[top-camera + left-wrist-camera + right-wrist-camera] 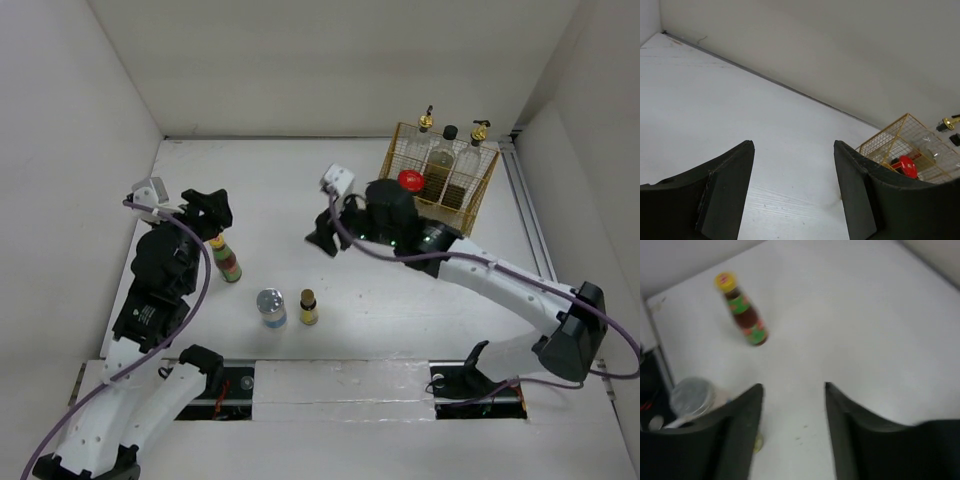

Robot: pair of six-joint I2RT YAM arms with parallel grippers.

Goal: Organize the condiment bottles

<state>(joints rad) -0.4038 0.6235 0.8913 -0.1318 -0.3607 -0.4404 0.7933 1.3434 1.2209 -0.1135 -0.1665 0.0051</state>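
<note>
white table point(300, 190) boxed in by plain white walls point(330, 60), with a gold wire basket point(472, 212) in the far right corner.
inside the basket stand two tall clear gold-spouted bottles point(429, 140), a dark black-capped jar point(448, 160) and a red-lidded jar point(409, 180). well left of the basket, the colourful-labelled bottle point(227, 260) has a red and green label too blurred to read. the silver-lidded jar point(271, 307) and small yellow bottle point(309, 307) stand closer to the basket. the left gripper point(794, 150), near that bottle's cap, and the right gripper point(792, 390), just left of the basket, both gape empty.
</note>
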